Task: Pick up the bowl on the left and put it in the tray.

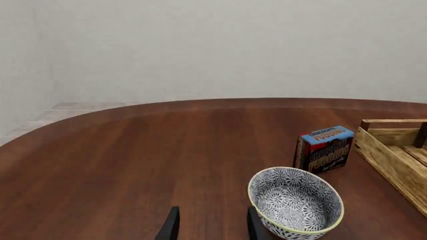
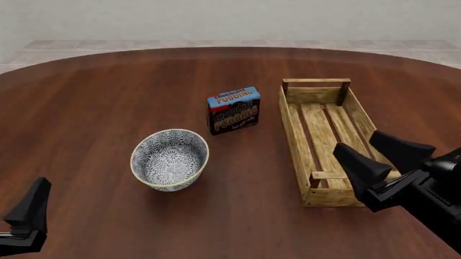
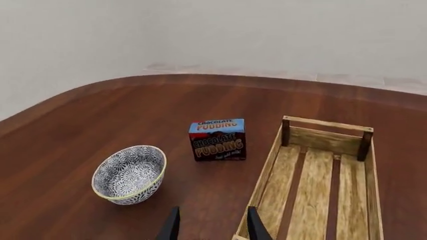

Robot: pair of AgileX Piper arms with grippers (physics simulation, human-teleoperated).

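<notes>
The bowl [image 2: 170,159] sits untouched on the table [image 2: 101,97], left of the tray [image 2: 317,137]. The left gripper [image 1: 209,227] waits nearby, fingers apart and empty; the right gripper [image 2: 384,160] hovers spread over the tray's near end.

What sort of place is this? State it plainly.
Likely a simulated tabletop test scene, not a real room: a bare wooden table, plain wall, and staged props: bowl, pudding box, tray.
</notes>
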